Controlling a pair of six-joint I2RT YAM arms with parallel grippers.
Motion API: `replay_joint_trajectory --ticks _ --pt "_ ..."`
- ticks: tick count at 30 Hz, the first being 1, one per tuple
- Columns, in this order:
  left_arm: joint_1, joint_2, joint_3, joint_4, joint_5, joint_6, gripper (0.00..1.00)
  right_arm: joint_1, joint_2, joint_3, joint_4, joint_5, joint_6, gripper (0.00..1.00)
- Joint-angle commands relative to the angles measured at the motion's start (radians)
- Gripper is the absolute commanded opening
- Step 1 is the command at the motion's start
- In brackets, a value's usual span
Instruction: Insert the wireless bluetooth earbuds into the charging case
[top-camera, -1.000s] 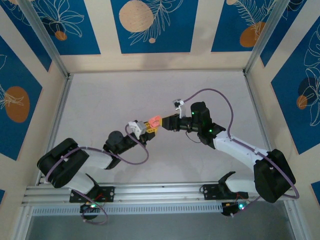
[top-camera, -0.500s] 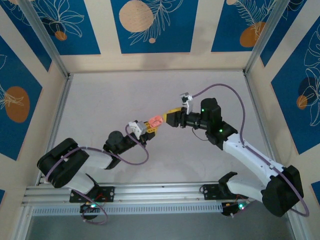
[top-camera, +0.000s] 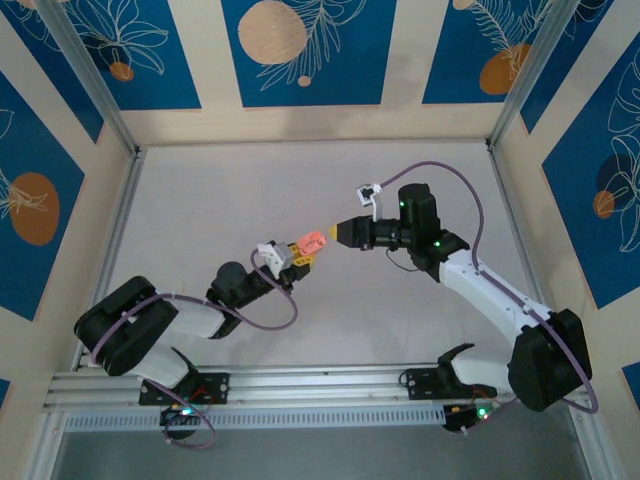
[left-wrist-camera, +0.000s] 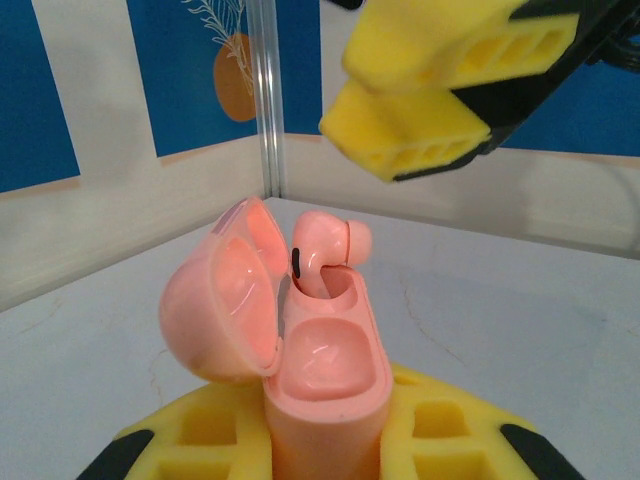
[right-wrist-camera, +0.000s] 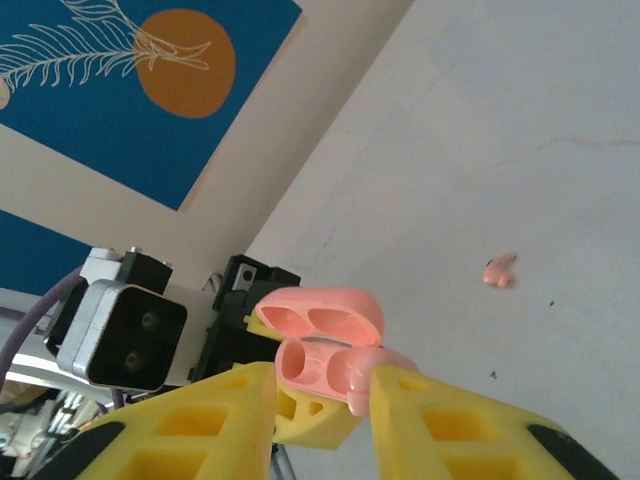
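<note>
Charging case (left-wrist-camera: 325, 385), lid up, clamped in L gripper (top-camera: 303, 256); R gripper (top-camera: 345, 232) ajar, empty, near.

txt: none legible | salmon-pink rounded plastic charging case (left-wrist-camera: 328, 400): plain shell, no brand/no. readable | blue wall panels (top-camera: 350, 70): white leaf + orange disc art, no lettering

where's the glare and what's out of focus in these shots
Left wrist view: glossy highlights inside the open charging case, which is sharp; the right end effector above it looks slightly soft. Right wrist view: its own yellow fingers are blurred, and the loose earbud is small and soft. Top external view: even light, faint shadows.
</note>
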Motion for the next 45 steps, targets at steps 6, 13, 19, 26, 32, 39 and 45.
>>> replay_joint_trajectory --ticks 6,13,19,26,32,39,45 --pt "-0.010 -0.025 0.003 0.053 0.026 0.019 0.18 0.013 0.039 0.027 -0.013 -0.067 0.026 0.24" --pt "-0.010 -0.033 0.001 0.053 0.029 0.018 0.18 0.020 0.045 0.012 -0.011 -0.056 0.022 0.21" --pt "-0.010 -0.041 0.000 0.053 0.027 0.018 0.18 0.023 0.063 0.012 0.001 -0.060 0.027 0.21" --pt "-0.010 -0.043 0.000 0.053 0.025 0.020 0.18 0.030 0.077 0.015 0.033 -0.096 0.032 0.16" --pt "-0.010 -0.039 -0.001 0.053 0.023 0.021 0.18 0.038 0.081 0.025 0.035 -0.111 0.024 0.14" --pt "-0.011 -0.039 -0.003 0.053 0.019 0.022 0.18 0.049 0.093 0.038 0.000 -0.109 0.004 0.13" --pt "-0.011 -0.040 -0.003 0.053 0.018 0.024 0.18 0.058 0.095 0.048 -0.032 -0.089 -0.012 0.13"
